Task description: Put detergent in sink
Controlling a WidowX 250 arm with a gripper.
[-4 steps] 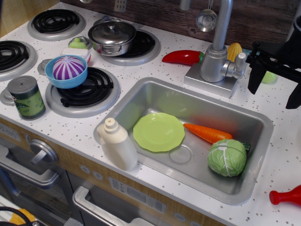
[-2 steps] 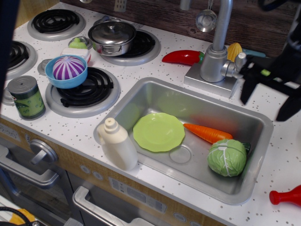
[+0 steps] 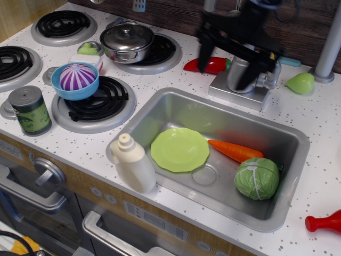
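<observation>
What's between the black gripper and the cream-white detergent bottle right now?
Only open sink basin between gripper and detergent bottle; the green plate sits just beside that line.

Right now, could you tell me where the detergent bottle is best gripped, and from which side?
Grip the detergent across its body just below the sloped shoulders, coming from above. It stands upright on the sink front-left rim, and its knob cap looks too small to hold securely.

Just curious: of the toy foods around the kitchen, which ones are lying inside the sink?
The orange carrot and the green cabbage; they lie in the sink beside the green plate.
</observation>
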